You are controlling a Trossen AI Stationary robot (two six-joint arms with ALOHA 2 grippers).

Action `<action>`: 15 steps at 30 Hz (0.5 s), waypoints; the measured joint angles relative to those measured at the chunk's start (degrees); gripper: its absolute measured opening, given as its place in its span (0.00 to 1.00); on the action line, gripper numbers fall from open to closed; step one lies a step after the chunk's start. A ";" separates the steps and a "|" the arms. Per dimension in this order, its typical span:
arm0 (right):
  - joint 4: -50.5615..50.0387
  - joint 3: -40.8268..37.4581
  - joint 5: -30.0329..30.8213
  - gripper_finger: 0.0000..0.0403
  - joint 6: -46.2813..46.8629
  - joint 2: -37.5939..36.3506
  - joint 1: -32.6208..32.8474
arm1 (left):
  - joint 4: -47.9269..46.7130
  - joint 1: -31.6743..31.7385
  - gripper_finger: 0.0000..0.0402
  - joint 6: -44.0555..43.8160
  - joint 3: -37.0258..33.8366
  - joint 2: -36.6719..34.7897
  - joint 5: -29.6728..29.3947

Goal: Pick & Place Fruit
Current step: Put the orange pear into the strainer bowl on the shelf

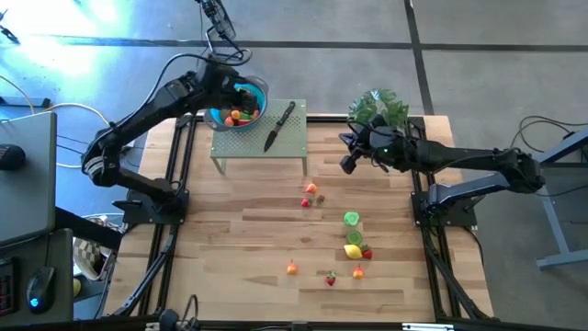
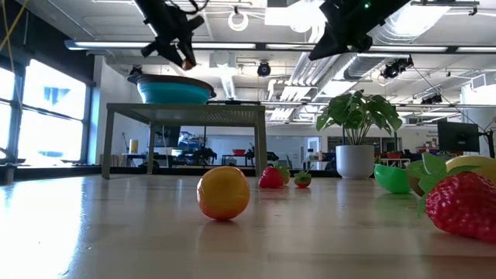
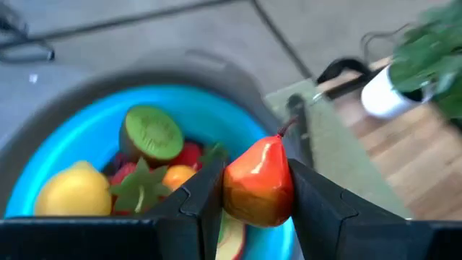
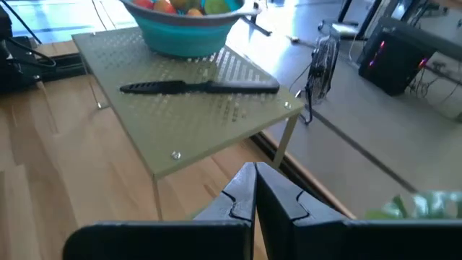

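Observation:
My left gripper hangs over the blue bowl, shut on a red-orange pear-shaped toy fruit. The bowl stands on a small green stand at the table's far left and holds several fruit pieces, among them a lemon and a kiwi half. More fruit lies scattered on the wooden table: a green piece, a lemon, an orange one, a strawberry. My right gripper is shut and empty, raised near the potted plant. My left gripper pinches the red-orange fruit at its wide lower body between the two fingers, one on each side. The fruit is lifted clear above the bowl, its stem end pointing away from the wrist.
A black-handled knife lies on the green stand beside the bowl. The potted plant stands at the table's far right corner, close to my right arm. Bare wood lies between the stand and the scattered fruit.

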 joint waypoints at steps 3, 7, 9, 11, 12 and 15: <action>1.35 0.00 0.07 0.01 -2.06 0.09 0.00 | -1.43 0.10 0.32 -1.34 0.00 1.97 -0.21; 3.14 0.00 0.07 0.01 -2.79 0.09 0.00 | -1.57 0.07 0.32 -1.47 0.00 3.59 -0.29; 3.58 0.00 0.07 0.01 -3.28 0.09 0.00 | -1.57 0.05 0.32 -1.47 0.00 4.37 -0.23; 3.95 0.00 0.07 0.01 -3.46 0.09 0.00 | -1.58 0.07 0.32 -1.53 0.00 5.29 -0.22; 3.95 0.00 0.07 0.01 -3.49 0.09 0.00 | -1.59 0.07 0.32 -1.65 0.00 5.70 -0.22; 3.92 0.00 0.06 0.01 -3.49 0.09 0.00 | -1.59 0.07 0.32 -1.87 0.00 6.59 -0.15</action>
